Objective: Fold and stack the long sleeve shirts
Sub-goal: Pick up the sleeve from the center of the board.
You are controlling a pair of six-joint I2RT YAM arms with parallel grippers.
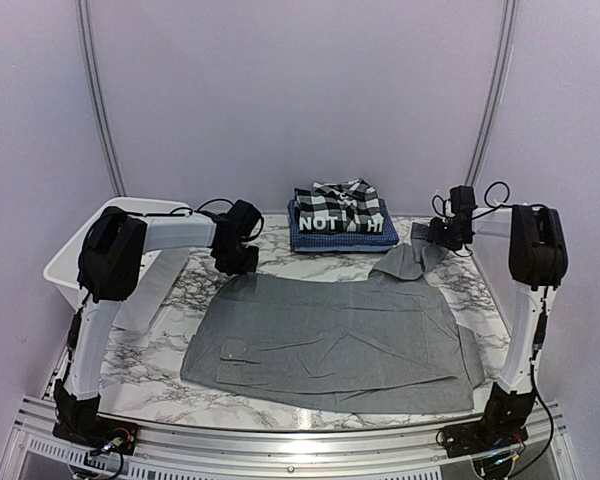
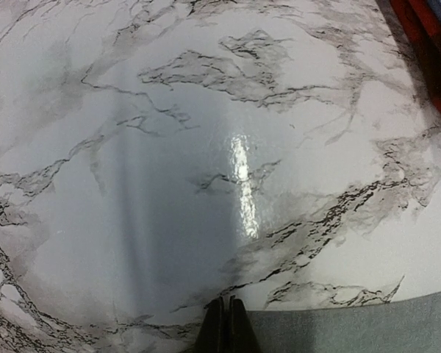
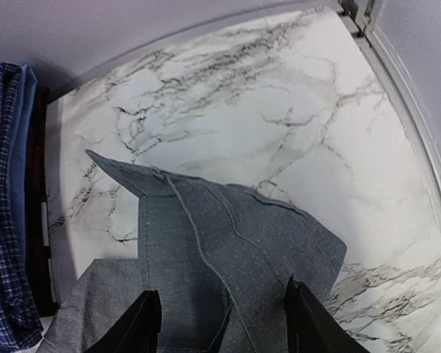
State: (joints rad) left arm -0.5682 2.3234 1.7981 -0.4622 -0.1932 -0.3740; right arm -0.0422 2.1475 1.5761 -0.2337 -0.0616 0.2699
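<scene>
One grey shirt [image 1: 335, 340] nearest the arm bases, spread wide and mostly flat across the marbled bench [image 1: 280, 265], with only its far right corner bunched up into a raised fold. Left jaws down at the shirt's far left corner, clenched tight, fingertips [image 2: 215, 331] pressed together right beside the cloth's edge on the bare bench; no telling whether any cloth is pinched between them. Right jaws over the raised fold at the far right corner, released, fingers [image 3: 143, 327] standing well apart with grey cloth lying between and under them, not squeezed. Off to the left, partly behind the left arm [image 1: 110, 255], a white tub [image 1: 60, 265] at the bench's edge. Farthest back, at the middle of the bench and apart from the grey shirt, folded shirts in a neat stack: dark red and plain blue cloth at the bottom, blue checked shirt above, black-and-white plaid shirt [image 1: 345, 197] with white letters on top.
</scene>
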